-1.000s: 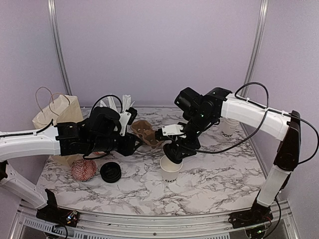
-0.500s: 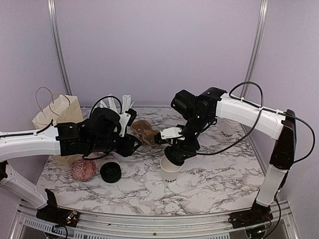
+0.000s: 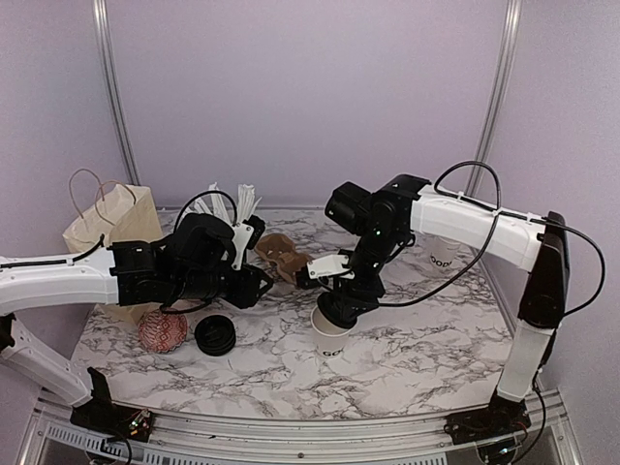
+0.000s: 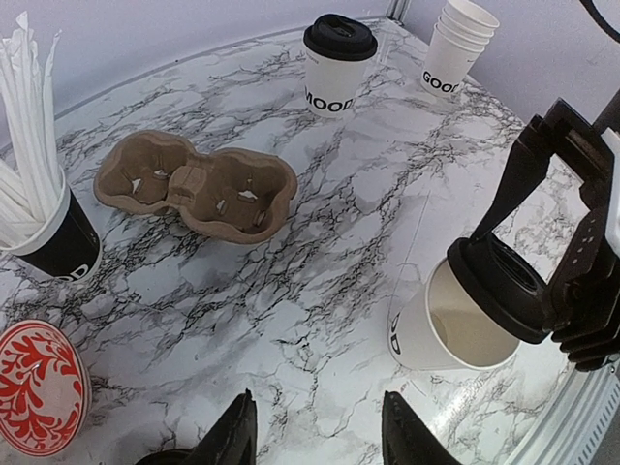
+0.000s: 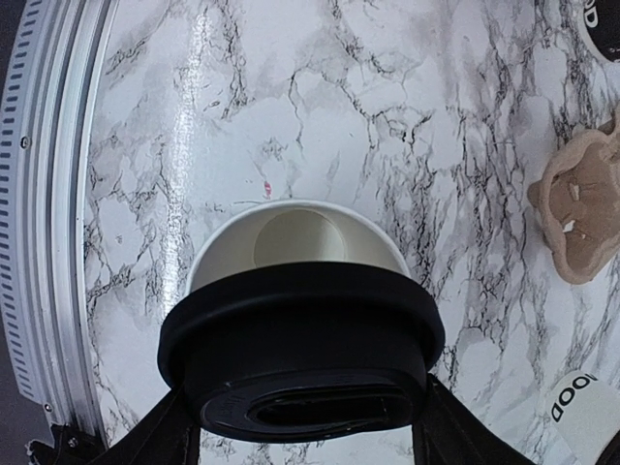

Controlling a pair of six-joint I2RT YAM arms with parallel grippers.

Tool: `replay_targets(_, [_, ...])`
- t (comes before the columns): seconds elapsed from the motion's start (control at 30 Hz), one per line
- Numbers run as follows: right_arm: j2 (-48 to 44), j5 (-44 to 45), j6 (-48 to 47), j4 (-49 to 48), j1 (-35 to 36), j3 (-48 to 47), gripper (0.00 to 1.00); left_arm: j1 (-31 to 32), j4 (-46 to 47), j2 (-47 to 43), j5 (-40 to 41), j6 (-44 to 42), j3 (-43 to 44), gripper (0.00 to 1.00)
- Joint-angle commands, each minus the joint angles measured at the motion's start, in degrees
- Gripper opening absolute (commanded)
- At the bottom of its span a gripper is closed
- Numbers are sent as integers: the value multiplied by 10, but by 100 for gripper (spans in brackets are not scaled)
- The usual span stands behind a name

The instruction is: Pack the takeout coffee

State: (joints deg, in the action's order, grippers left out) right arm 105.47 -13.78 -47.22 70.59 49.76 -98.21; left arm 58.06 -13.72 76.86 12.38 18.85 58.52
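Observation:
An open white paper cup [image 3: 331, 342] [image 5: 291, 237] [image 4: 426, 329] stands upright near the table's front middle. My right gripper [image 3: 341, 302] [image 5: 300, 412] is shut on a round black lid [image 5: 300, 349] [image 4: 499, 286]. It holds the lid tilted just above the cup's rim, covering the right part of the opening. A second white cup with its black lid on [image 4: 339, 63] stands at the back. My left gripper [image 3: 257, 283] [image 4: 315, 438] hangs open over bare marble, left of the open cup, with nothing between its fingers.
A brown pulp cup carrier [image 3: 281, 257] [image 4: 199, 184] lies behind the grippers. A stack of white cups [image 3: 444, 254] [image 4: 460, 44] is at the back right. At the left are a black cup of white sticks [image 4: 48, 242], a red-patterned bowl [image 3: 162, 329], a loose black lid [image 3: 215, 335] and a paper bag [image 3: 111, 228].
My right gripper has shifted slightly left and down with the lid, closer over the cup's rim. The left arm has barely moved.

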Motion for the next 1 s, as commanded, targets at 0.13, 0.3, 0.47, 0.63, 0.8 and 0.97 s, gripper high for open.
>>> replay_targets(0.13, [12,8,0,5,10,-24,64,-2,-9,-2,5,-3,-6,45])
replay_targets(0.3, [16,13,5,1,16,-20,67,-2,-10,-1,11,4,-9,45])
replay_targets(0.47, [17,19,11,-7,19,-15,72,-3,-10,2,12,12,-13,45])
replay_targets(0.63, [19,26,18,-15,22,-14,82,-4,-9,2,11,16,-19,45])
replay_targets(0.8, [6,32,27,-26,23,-14,92,-6,-9,8,10,19,-18,45])
replay_targets(0.97, [-19,43,36,-31,22,-22,92,-10,-6,23,3,62,-11,45])
